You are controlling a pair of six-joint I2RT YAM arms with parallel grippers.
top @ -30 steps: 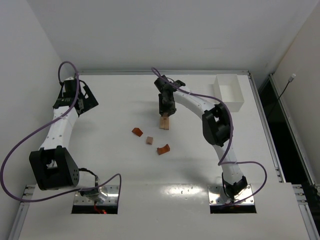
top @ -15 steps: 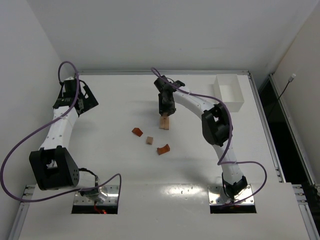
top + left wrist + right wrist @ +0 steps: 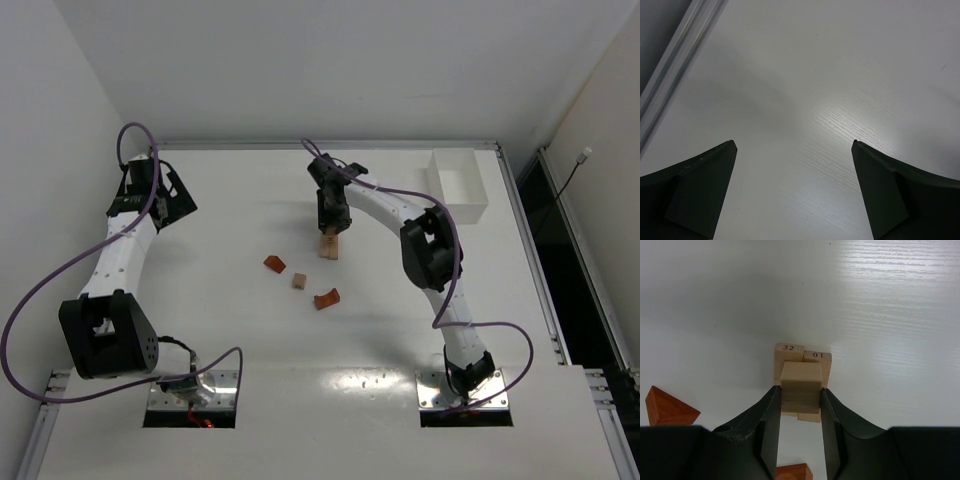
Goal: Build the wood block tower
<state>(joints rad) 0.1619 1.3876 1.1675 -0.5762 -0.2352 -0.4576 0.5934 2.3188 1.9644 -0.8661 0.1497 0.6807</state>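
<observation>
Leaning slightly further left than a second ago, the right arm is bending inward. Nearest, three loose wood blocks are lying on the counter. Beyond them, the right pincer is clenching a tan cube over the tower, two tan bars side by side. Farther left, the left pincer is hanging released.

cube above 2 side-by-side blocks | 3 loose blocks near-left of them | box far right
</observation>
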